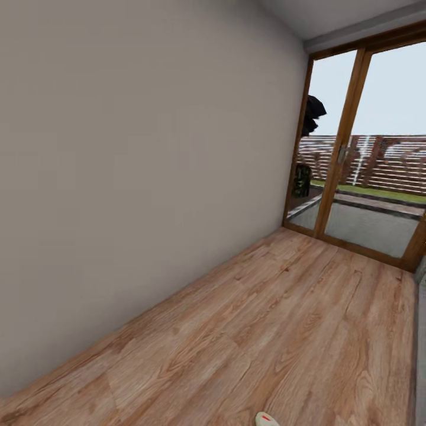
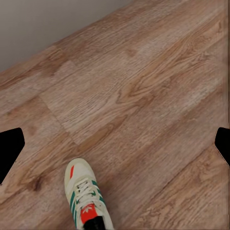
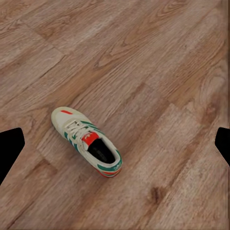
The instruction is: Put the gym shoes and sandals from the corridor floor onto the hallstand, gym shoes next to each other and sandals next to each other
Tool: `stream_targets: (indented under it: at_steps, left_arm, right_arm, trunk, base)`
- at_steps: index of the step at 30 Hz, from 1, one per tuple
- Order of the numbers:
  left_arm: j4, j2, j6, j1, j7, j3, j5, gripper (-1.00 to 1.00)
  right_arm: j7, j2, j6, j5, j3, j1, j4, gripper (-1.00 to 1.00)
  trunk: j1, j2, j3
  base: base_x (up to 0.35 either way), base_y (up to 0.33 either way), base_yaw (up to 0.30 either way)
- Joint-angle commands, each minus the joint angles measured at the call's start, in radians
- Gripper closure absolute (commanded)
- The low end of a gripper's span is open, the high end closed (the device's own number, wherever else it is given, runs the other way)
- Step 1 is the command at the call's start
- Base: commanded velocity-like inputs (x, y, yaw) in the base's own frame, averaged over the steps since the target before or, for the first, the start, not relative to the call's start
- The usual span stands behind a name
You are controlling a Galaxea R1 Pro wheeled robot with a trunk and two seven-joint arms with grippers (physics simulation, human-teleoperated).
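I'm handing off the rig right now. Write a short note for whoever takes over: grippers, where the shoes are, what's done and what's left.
Left gripper: jaws spread wide, holding nothing, above the corridor floor.
Right gripper: the same, open and empty.
A gym shoe lies upright on the floor planks under the right wrist camera. The left wrist camera shows a gym shoe too; I can't tell whether it is the same one. The head view catches a shoe toe at its bottom edge, with a glass door ahead.
Done: nothing is racked that I can see.
Left: find the sandals and hallstand, then rack both pairs.
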Motion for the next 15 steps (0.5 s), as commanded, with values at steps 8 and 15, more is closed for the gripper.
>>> stream_targets:
  at_steps: [8, 15]
  left_arm:
    - [0.000, 0.000, -0.003, -0.001, 0.000, 0.001, 0.001, -1.00]
    - [-0.001, 0.000, -0.003, -0.001, 0.000, 0.001, 0.001, -1.00]
  right_arm:
    - [0.000, 0.000, -0.004, -0.010, 0.004, -0.001, 0.001, -1.00]
    - [0.000, 0.000, -0.004, -0.011, 0.005, -0.001, 0.001, -1.00]
  trunk:
    - [0.000, -0.001, -0.001]
    - [0.000, -0.001, -0.001]
  base:
    - [0.000, -0.114, 0.028]
    - [0.000, -0.023, 0.180]
